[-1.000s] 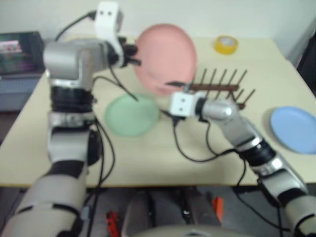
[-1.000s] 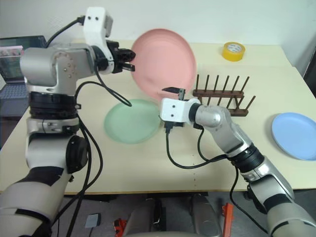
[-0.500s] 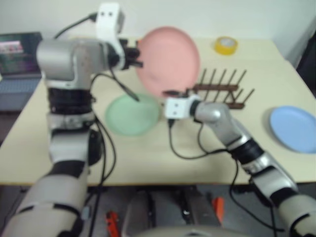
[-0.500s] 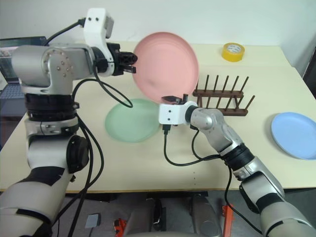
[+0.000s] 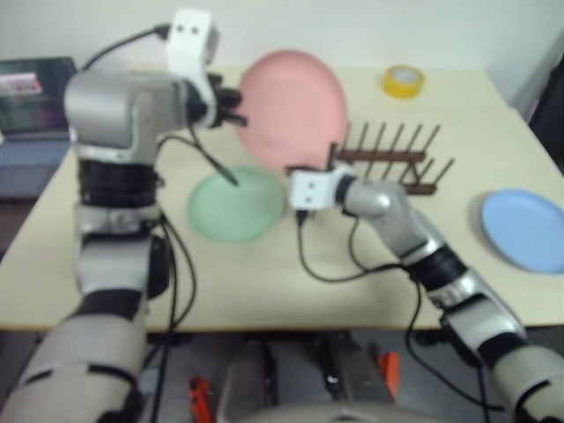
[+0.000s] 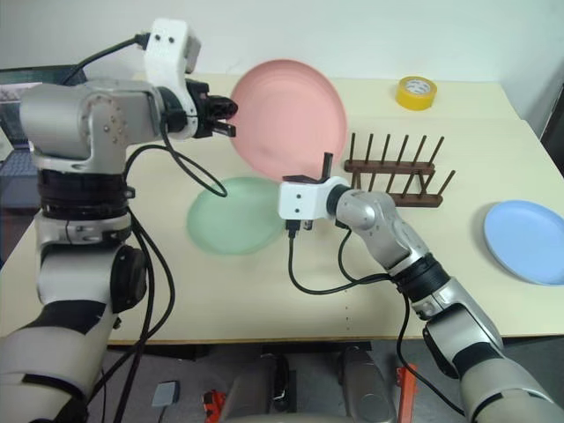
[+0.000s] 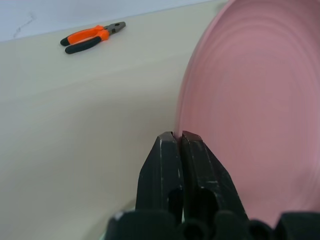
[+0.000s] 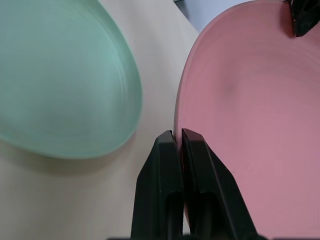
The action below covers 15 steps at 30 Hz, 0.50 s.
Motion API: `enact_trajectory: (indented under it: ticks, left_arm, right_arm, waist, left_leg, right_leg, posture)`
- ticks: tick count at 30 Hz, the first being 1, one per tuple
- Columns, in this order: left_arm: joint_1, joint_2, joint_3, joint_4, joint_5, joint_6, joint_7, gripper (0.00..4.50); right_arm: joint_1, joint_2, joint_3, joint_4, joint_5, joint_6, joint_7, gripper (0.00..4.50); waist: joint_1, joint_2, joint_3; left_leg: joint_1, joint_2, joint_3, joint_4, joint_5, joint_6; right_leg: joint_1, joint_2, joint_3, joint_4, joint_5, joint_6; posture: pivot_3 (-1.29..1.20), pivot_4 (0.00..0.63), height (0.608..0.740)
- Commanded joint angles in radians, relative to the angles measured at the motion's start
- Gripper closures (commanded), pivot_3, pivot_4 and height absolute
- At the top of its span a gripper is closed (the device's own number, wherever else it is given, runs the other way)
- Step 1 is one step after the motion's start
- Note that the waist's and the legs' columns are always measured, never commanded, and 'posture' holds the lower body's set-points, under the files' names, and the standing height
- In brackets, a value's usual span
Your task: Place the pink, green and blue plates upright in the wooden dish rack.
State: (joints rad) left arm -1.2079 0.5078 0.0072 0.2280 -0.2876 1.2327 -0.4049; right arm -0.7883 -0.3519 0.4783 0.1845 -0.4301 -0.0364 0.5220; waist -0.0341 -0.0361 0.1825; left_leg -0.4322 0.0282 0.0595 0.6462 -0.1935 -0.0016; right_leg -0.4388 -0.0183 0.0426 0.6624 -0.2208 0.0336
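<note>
1. Pink plate [image 6: 289, 117] held up on edge above my counter [image 6: 264, 282], its face turned toward my head camera, clear of the surface.
2. My left tool [image 6: 231, 119] points right and clamps the plate's left rim; in my left wrist view the two black fingers [image 7: 167, 165] press together on the thin pink edge.
3. My right tool [image 6: 327, 166] comes in from below, its fingers pointing slightly down, and is closed on the plate's lower rim; in my right wrist view its fingers [image 8: 170, 165] pinch the pink edge.
4. Green plate [image 6: 236, 214] lies flat on the counter, just below the pink plate and beside my right wrist.
5. Wooden dish rack [image 6: 394, 176] stands on the counter to the right of the pink plate, with its thin pegs upright and no plate in it.
6. Blue plate [image 6: 525, 241] lies flat near the counter's right edge, well apart from the rack.
7. Yellow tape roll [image 6: 416, 91] sits at the far side of the counter, behind the rack.
8. Orange-handled pliers [image 7: 92, 37] lie on the counter, seen in my left wrist view beyond the pink plate's edge.
</note>
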Motion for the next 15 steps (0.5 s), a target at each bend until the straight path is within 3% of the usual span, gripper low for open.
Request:
enact_trajectory:
  ticks: [1, 8, 12, 15]
  left_arm:
    - [0.0, 0.012, 0.0, -0.028, 0.006, -0.035, -0.016, 3.52]
    - [0.01, 0.126, -0.003, -0.027, 0.012, -0.112, -0.112, 1.05]
    - [0.049, 0.261, 0.068, -0.114, -0.048, -0.245, -0.278, 1.05]
    - [0.196, 0.38, 0.225, -0.204, -0.082, -0.518, -0.43, 1.05]
  right_arm:
    - [-0.014, -0.003, -0.056, -0.032, 0.01, -0.025, -0.022, 4.5]
    - [-0.021, 0.007, -0.072, -0.034, 0.014, -0.046, -0.021, 4.5]
    - [-0.021, 0.015, -0.089, -0.049, 0.047, -0.053, -0.011, 4.5]
    - [-0.04, 0.024, -0.144, -0.068, 0.143, -0.069, 0.025, 4.5]
  waist:
    - [0.0, 0.0, 0.0]
    - [-0.011, 0.0, 0.0]
    - [-0.021, 0.0, 0.0]
    - [-0.026, 0.0, 0.0]
  left_leg:
    - [0.0, 0.0, 0.0, 0.0, 0.0, 0.0]
    - [0.0, 0.0, 0.0, 0.0, 0.0, 0.0]
    - [0.0, 0.001, 0.0, -0.001, 0.0, 0.0]
    - [0.0, 0.001, 0.001, -0.002, 0.0, 0.0]
  right_leg:
    - [0.0, 0.0, 0.0, 0.0, 0.0, 0.0]
    - [-0.001, 0.0, 0.0, 0.0, 0.0, 0.0]
    - [-0.001, 0.0, 0.0, 0.0, 0.0, -0.001]
    - [-0.001, 0.0, 0.0, 0.0, -0.001, -0.002]
  posture:
    - [0.0, 0.15, 0.74]
    - [0.0, 0.15, 0.74]
    - [0.0, 0.15, 0.74]
    - [0.0, 0.15, 0.74]
